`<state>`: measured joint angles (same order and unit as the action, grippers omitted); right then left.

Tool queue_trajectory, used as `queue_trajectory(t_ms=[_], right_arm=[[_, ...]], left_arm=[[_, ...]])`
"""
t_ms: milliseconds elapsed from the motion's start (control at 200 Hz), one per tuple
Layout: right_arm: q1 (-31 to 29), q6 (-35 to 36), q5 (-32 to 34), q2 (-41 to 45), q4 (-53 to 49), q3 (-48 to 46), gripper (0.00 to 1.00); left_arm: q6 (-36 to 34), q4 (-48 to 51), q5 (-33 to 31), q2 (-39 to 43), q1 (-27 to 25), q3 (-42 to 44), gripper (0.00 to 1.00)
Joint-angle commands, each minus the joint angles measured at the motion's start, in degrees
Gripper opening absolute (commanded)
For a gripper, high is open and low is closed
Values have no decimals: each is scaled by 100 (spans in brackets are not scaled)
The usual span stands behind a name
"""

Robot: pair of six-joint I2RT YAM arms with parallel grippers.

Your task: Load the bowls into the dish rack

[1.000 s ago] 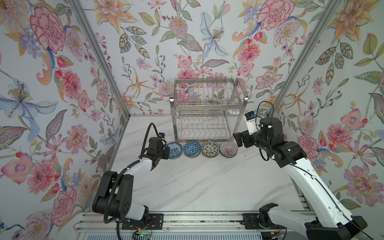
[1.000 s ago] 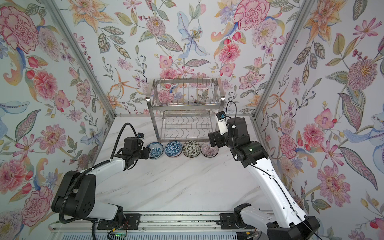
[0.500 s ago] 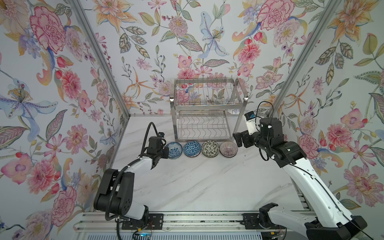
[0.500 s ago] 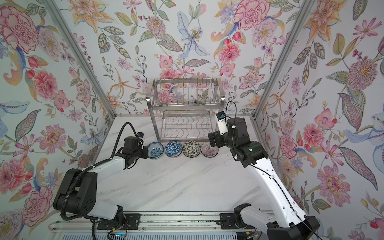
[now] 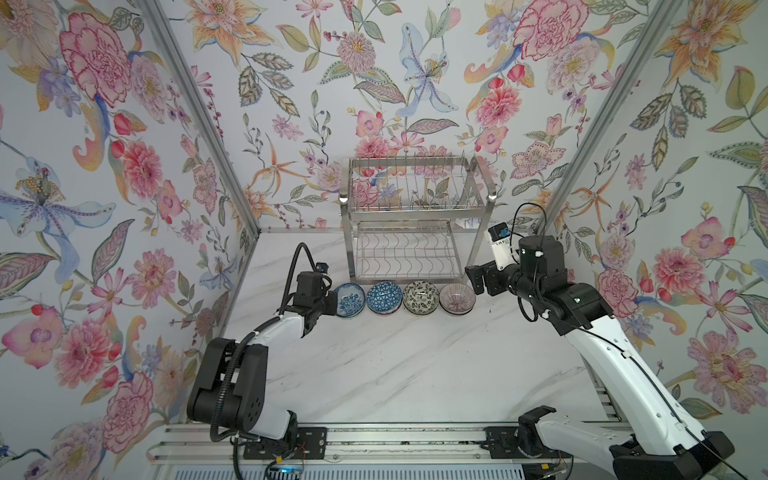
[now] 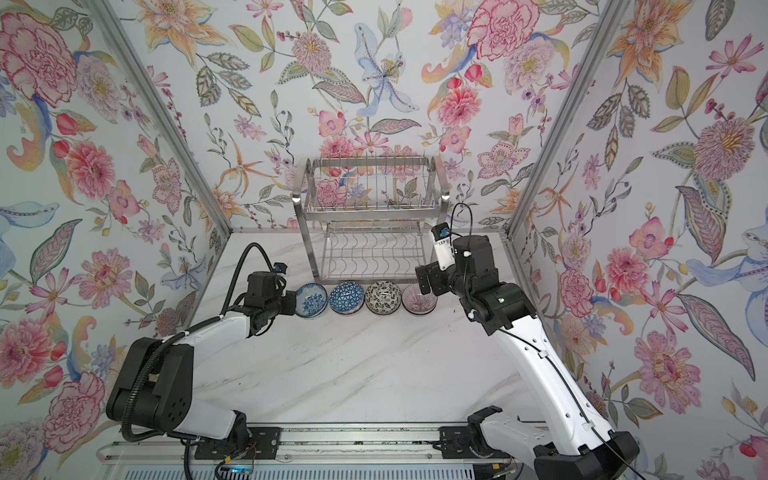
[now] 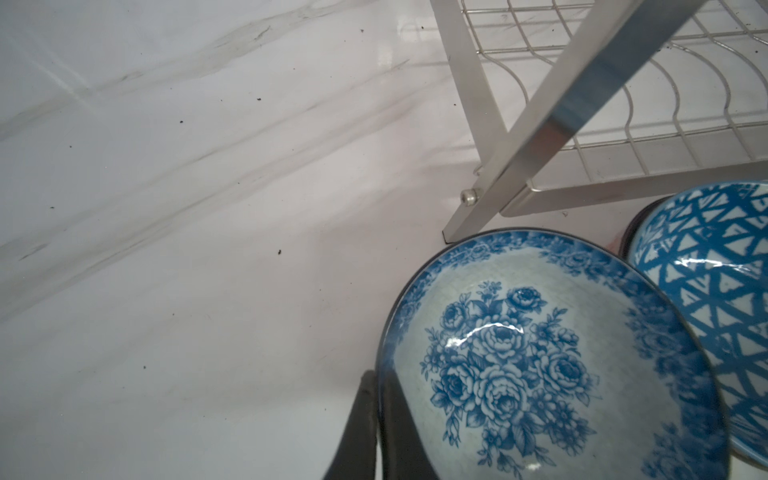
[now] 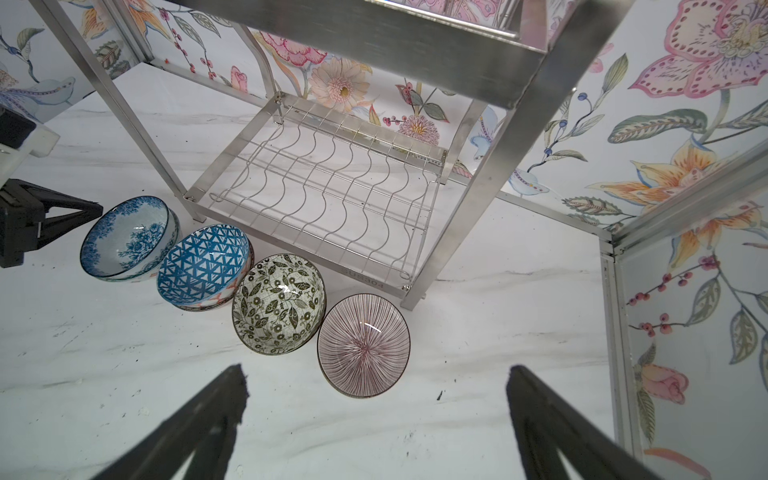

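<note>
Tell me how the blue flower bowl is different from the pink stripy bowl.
The blue flower bowl has blue roses inside; the pink stripy bowl has thin lines fanning from its middle. The blue flower bowl ends the row on the left, the pink stripy bowl on the right. The left hand pinches the blue flower bowl's rim; nothing touches the pink stripy bowl. Both sit on the table.

Four bowls [image 5: 384,296] showing from above, one dish rack [image 5: 415,215]
</note>
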<state>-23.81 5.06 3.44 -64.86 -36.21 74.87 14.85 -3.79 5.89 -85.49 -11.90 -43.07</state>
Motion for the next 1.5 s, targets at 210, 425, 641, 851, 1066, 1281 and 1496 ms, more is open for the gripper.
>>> queue_trajectory(t_ms=[210, 425, 641, 851, 1066, 1281, 1496], right_arm=[[-40, -58, 11, 139, 57, -103, 99], [-53, -45, 31, 142, 67, -100, 99], [-45, -49, 45, 150, 70, -113, 99], [-51, -49, 35, 145, 68, -109, 99], [-54, -57, 26, 154, 68, -127, 99], [-60, -57, 19, 147, 78, -131, 99], [-60, -57, 16, 125, 78, -127, 99]], left_arm=[[62, -112, 211, -239, 44, -132, 28], [27, -183, 203, -359, 45, -132, 21], [-13, -44, 39, -258, 39, -169, 9], [-105, 236, -239, -26, 39, -198, 4], [-99, 330, -246, 137, 38, -219, 0], [-105, 388, -98, 254, 34, -275, 35], [-97, 408, 30, 98, 35, -299, 40]])
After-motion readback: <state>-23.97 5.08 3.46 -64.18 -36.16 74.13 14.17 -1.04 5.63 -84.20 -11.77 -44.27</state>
